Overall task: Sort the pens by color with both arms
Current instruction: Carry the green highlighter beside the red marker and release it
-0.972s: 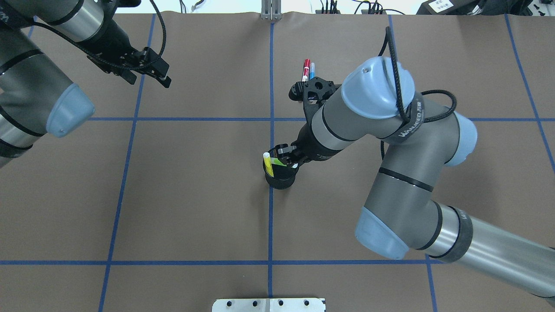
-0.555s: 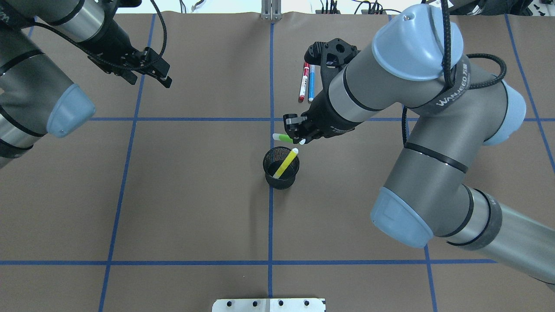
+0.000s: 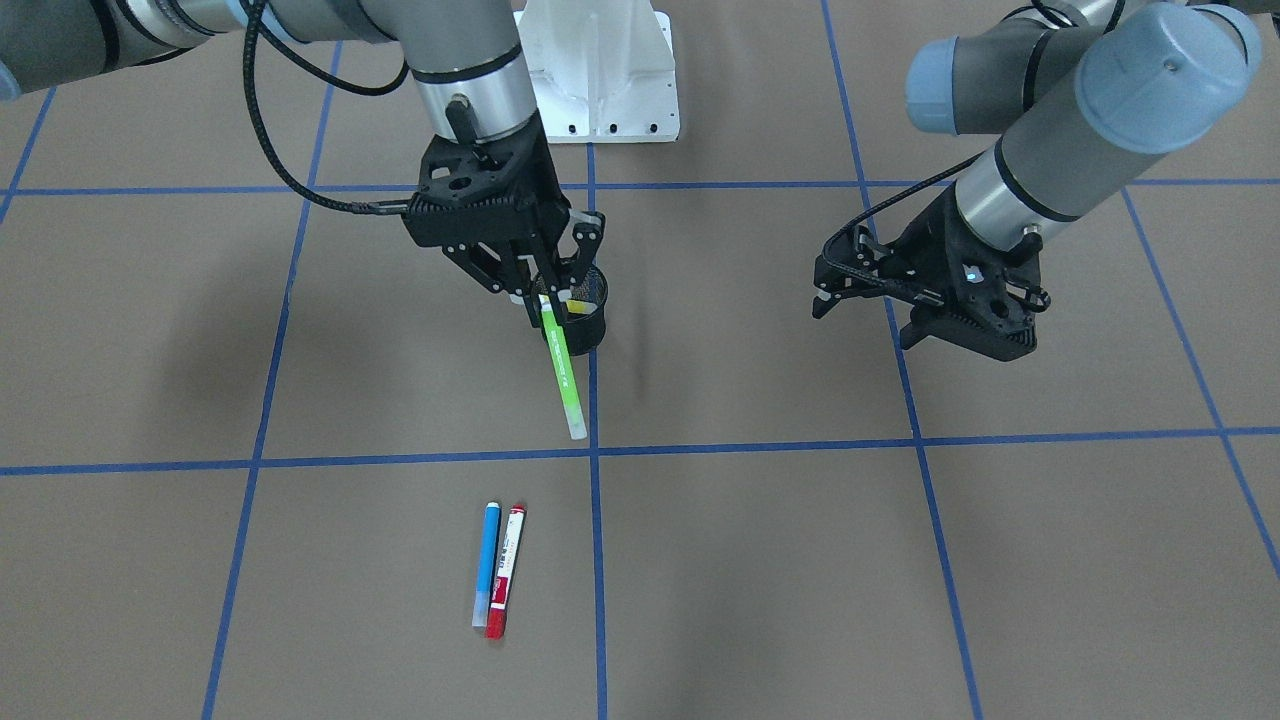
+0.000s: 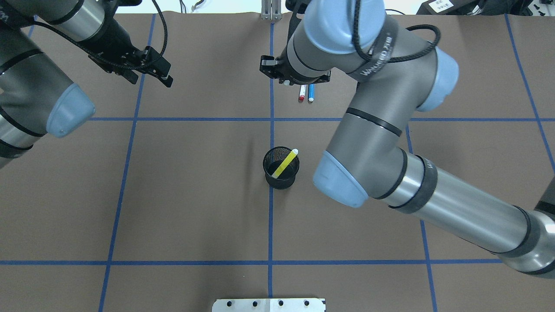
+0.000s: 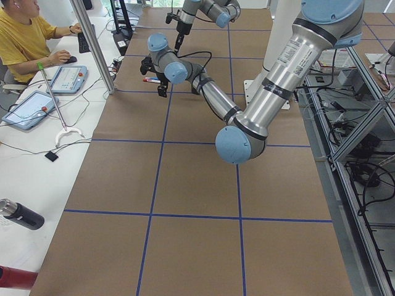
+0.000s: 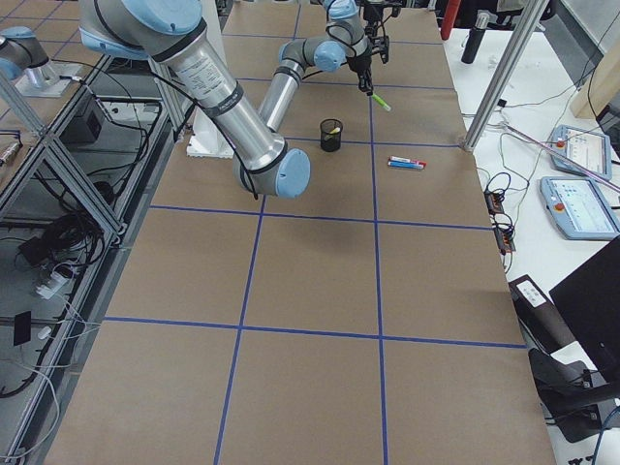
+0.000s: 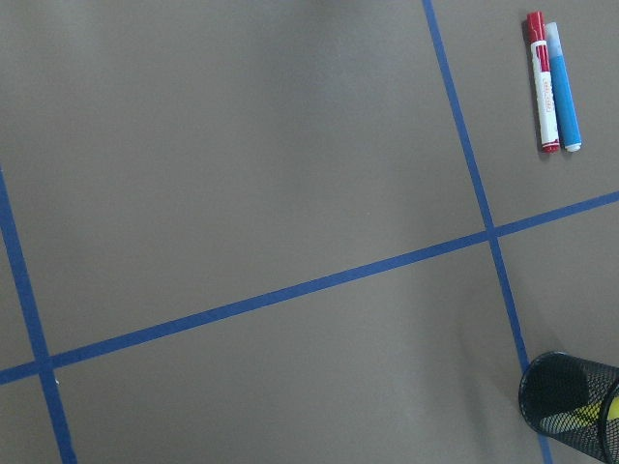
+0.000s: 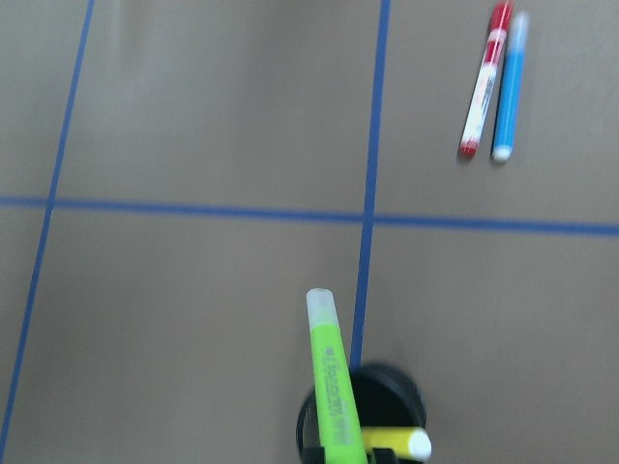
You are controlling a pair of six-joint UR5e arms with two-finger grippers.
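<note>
Progress at the cup [image 4: 281, 183]: my right gripper [image 3: 548, 292], clamped on the green pen [image 3: 562, 370], had lifted it out and swung toward 12 o'clock, near the red pen [image 3: 506, 570] and blue pen [image 3: 487, 560]. The yellow pen [image 4: 285, 164] stayed inside; the left gripper [image 4: 149, 78] hung spread, empty, at 10 o'clock.

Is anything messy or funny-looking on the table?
Nothing is spilled or broken. The yellow pen leans crooked in the black cup, its tip poking over the rim. The right hand holds the green pen tilted in the air.
</note>
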